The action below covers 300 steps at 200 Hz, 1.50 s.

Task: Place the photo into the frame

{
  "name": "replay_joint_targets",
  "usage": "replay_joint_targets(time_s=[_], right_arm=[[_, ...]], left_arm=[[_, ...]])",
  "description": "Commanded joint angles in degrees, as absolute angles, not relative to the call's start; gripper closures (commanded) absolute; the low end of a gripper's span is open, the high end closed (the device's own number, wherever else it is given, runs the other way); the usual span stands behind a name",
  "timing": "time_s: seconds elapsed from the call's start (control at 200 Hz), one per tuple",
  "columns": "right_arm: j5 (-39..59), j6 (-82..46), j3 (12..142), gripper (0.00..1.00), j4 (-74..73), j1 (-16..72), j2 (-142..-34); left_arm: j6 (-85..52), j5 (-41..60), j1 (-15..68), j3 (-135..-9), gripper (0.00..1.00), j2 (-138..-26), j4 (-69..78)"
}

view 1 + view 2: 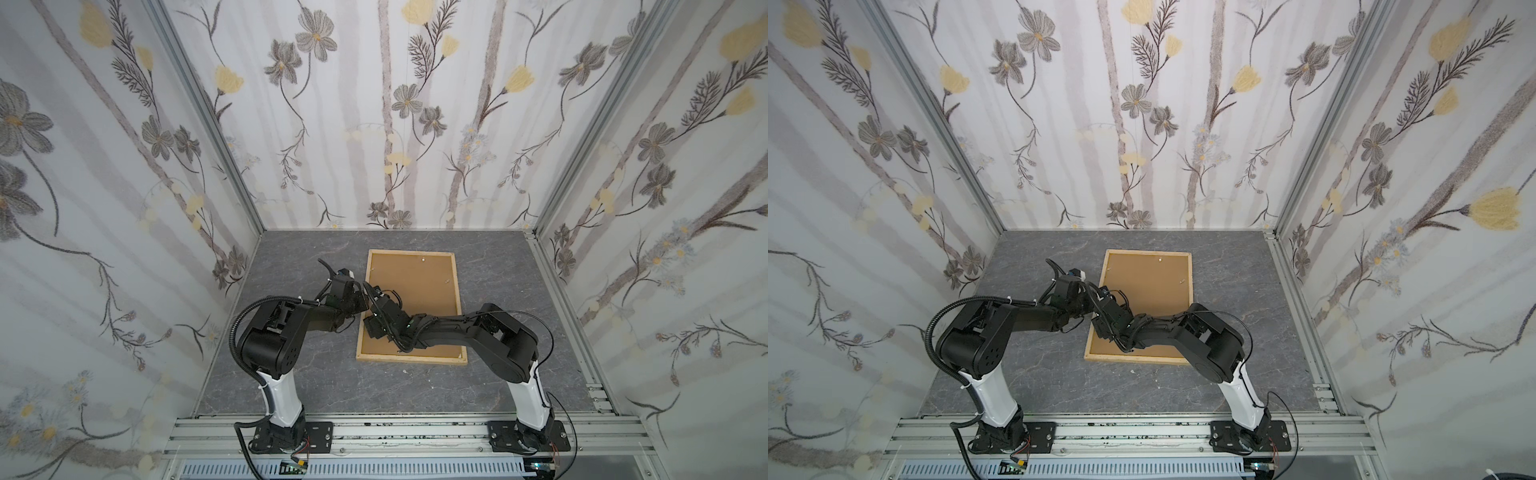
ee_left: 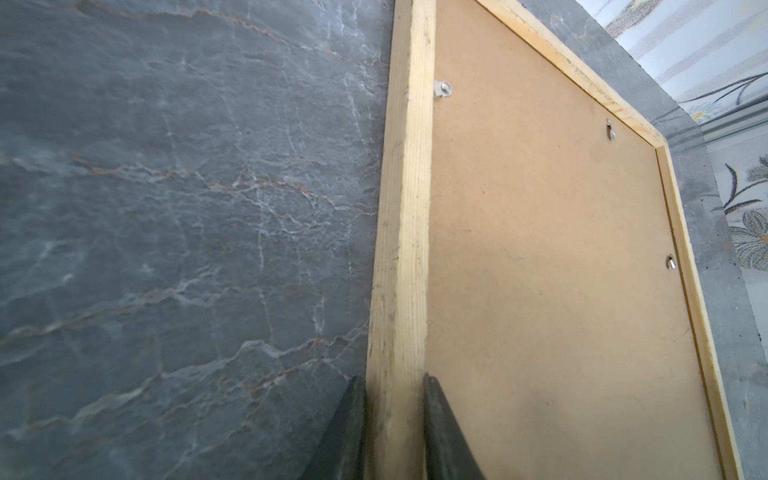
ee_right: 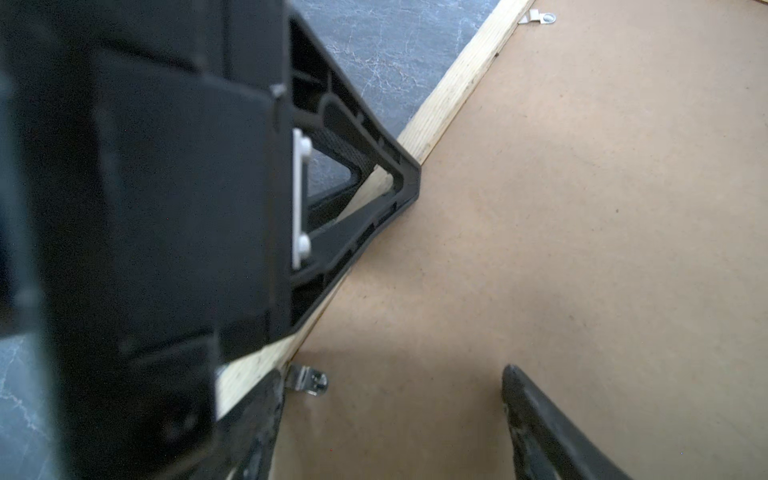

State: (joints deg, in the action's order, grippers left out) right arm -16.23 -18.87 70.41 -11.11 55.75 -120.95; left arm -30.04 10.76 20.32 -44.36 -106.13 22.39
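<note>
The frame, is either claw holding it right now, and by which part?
The left claw grips the frame by its long side strip. The right claw stands open over the backing panel, holding nothing.

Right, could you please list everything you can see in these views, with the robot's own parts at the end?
frame: one, light natural wood, lying flat mid-table.
backing panel: one, brown, inside the frame.
metal fittings: at least four, silver, on the backing panel near its edges.
tabletop: one, grey marbled, under the frame.
walls: three, pale floral, around the tabletop.
rail: one, silver, along the near edge.
arms: two, black and white, mounted on the rail.
left pincer: one, black, shut on a long strip of the frame.
right pincer: one, black, open over the backing panel.
</note>
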Motion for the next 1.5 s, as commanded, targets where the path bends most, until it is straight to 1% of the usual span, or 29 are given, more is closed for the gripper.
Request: replay_joint_targets(time_s=[0.0, 0.1, 0.195, 0.375, 0.555, 0.719, 0.769, 0.774, 0.854, 0.974, 1.004, 1.114, 1.184, 1.379, 1.494], right_arm=[[-17.13, -20.13, 69.70, 0.19, -3.55, 55.26, -121.98], [-13.76, -20.04, 68.64, 0.18, -4.58, 55.39, -119.68], [-10.60, -19.87, 67.92, 0.14, -4.36, 55.38, -115.84], [-8.23, -19.99, 64.05, 0.12, -5.09, 54.47, -106.70], [-5.81, -20.86, 59.32, 0.11, -6.40, 51.27, -99.06], [-5.85, -22.04, 55.68, 0.09, -5.85, 47.49, -94.33], [-5.71, -22.39, 54.65, 0.08, -5.61, 47.42, -93.36], [-5.79, -22.50, 54.33, 0.08, -5.62, 46.02, -93.07], [-5.56, -22.91, 52.78, 0.08, -5.84, 44.66, -92.16], [-4.95, -23.03, 51.19, 0.08, -5.71, 44.15, -91.78], [-5.01, -23.03, 50.78, 0.07, -5.71, 44.08, -89.80], [-4.84, -23.13, 49.77, 0.07, -5.80, 43.92, -88.74], [-4.57, -23.03, 49.41, 0.07, -5.89, 43.71, -88.33], [-3.72, -22.59, 49.61, 0.07, -5.84, 43.08, -88.59], [-3.36, -22.50, 49.74, 0.07, -5.99, 42.96, -88.94]], left_arm=[[-30.41, 14.38, 20.93, -42.95, 0.77, -107.37, 2.20], [-30.24, 14.27, 20.92, -42.98, 0.76, -106.90, 2.13], [-30.02, 14.21, 20.81, -43.41, 0.72, -106.20, 1.60], [-29.19, 14.45, 20.66, -45.19, 0.63, -103.12, -1.37], [-28.38, 14.28, 19.56, -48.08, 0.60, -100.42, -4.02], [-26.63, 13.05, 18.74, -54.01, 0.51, -103.29, -7.15], [-26.18, 12.47, 18.60, -56.27, 0.50, -104.91, -8.21], [-26.14, 12.39, 18.62, -56.48, 0.50, -105.10, -8.37], [-25.22, 11.27, 18.59, -60.10, 0.50, -107.67, -10.11], [-24.52, 10.21, 18.55, -64.64, 0.50, -111.67, -11.87], [-24.51, 9.96, 18.55, -65.73, 0.50, -112.62, -12.32], [-24.76, 9.75, 18.73, -68.51, 0.51, -115.30, -13.06], [-24.96, 9.59, 19.09, -69.12, 0.55, -115.91, -13.27], [-27.11, 8.80, 20.68, -65.72, 0.71, -114.18, -12.01], [-29.95, 9.83, 21.62, -60.94, 0.75, -111.50, -8.89]])
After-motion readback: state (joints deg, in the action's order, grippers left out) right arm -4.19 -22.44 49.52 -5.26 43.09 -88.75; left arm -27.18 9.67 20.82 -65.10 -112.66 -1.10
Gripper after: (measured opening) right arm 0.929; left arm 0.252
